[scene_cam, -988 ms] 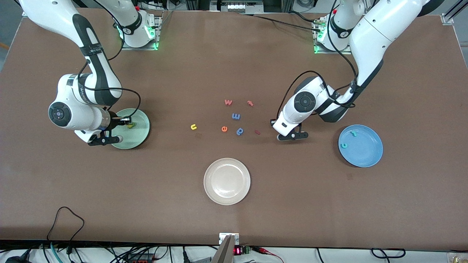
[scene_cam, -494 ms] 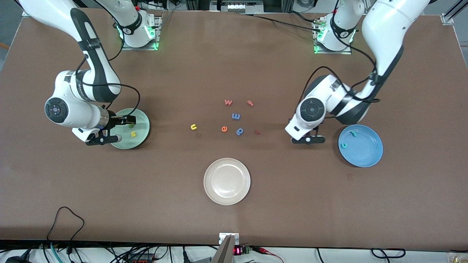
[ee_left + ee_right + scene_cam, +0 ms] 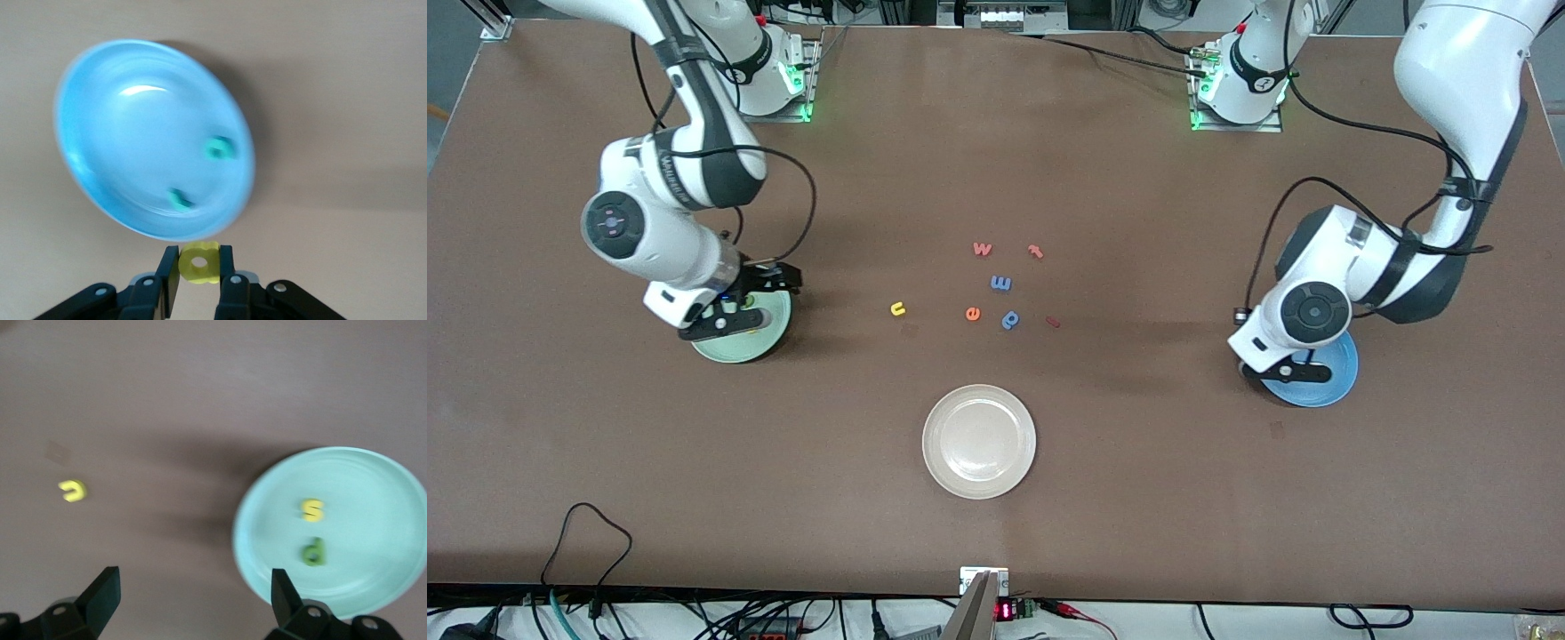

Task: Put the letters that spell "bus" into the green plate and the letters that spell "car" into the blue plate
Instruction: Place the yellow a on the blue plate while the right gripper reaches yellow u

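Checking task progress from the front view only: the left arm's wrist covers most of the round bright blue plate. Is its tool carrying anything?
Observer: Yes. The left wrist view shows the left tool shut on a small yellow foam letter "a", at the edge of the blue plate.
Operator: What is already in that plate?
Observer: Two small teal foam letters, a "c" and an "r".
Operator: And the right tool, at the round pale green plate?
Observer: It is open and empty. A yellow foam "s" and a green foam "p" lie in the pale green plate.
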Controlling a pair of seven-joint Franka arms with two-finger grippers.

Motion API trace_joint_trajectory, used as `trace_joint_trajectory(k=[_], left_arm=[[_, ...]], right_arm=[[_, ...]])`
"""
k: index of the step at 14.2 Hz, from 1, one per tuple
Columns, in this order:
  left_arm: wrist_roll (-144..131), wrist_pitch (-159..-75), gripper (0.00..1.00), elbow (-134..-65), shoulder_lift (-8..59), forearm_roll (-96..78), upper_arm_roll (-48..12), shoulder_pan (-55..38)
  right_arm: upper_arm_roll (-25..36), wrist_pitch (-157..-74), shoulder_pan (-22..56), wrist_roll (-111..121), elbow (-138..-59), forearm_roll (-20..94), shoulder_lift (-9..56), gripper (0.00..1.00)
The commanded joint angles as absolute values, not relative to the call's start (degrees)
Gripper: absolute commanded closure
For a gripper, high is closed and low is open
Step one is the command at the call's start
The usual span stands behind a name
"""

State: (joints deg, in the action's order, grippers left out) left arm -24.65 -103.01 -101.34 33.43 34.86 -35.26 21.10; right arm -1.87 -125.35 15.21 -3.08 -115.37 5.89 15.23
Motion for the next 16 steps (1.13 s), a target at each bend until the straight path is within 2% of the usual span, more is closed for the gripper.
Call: trace_joint_trajectory(k=[1,3,4,5,6,10,11,12,14,16], left_arm=[[-22.86,-104.31,0.8,-100.99,36.03,39.89,-35.77,23.02],[-21.18,-106.78,0.78,-101.43,37.43,41.48,-35.77,25.74],[-21.18,-107.48,0.64,-101.43,37.96,41.48,-35.77,26.1],[-21.44,-107.66,0.19,-101.43,38.06,41.14,-35.86,26.1],[-21.71,-107.49,0.0,-101.16,37.97,40.96,-35.95,26.19],[-21.36,-102.41,0.0,-99.85,35.34,37.99,-39.27,26.45],[-21.27,-101.17,0.0,-96.8,34.46,34.75,-39.46,26.98],[-21.01,-97.86,0.0,-93.46,34.28,31.15,-40.51,26.9],[-20.92,-89.6,0.0,-86.17,34.36,26.83,-43.49,26.63],[-20.74,-85.35,0.0,-82.45,32.28,19.99,-43.25,25.24]], right_arm=[[-2.37,-132.68,21.33,-10.52,-115.66,5.89,19.4,0.0],[-2.37,-138.14,25.12,-13.26,-115.4,5.63,23.27,0.0],[-2.37,-139.99,26.18,-12.92,-114.97,5.28,24.94,0.0],[-2.37,-140.36,26.63,-12.4,-113.74,4.93,26.7,0.0],[-2.37,-140.36,27.15,-12.31,-112.77,4.83,28.02,0.0],[-2.37,-140.63,29.7,-12.39,-110.31,3.53,31.63,0.0],[-2.37,-140.63,29.97,-12.48,-109.52,1.6,32.51,0.0],[-2.37,-140.63,30.23,-12.65,-109.25,0.89,32.87,0.06],[-2.37,-140.63,30.23,-12.31,-109.25,0.79,33.05,0.26],[-2.37,-140.71,30.23,-12.3,-109.25,-0.34,33.57,0.3]])
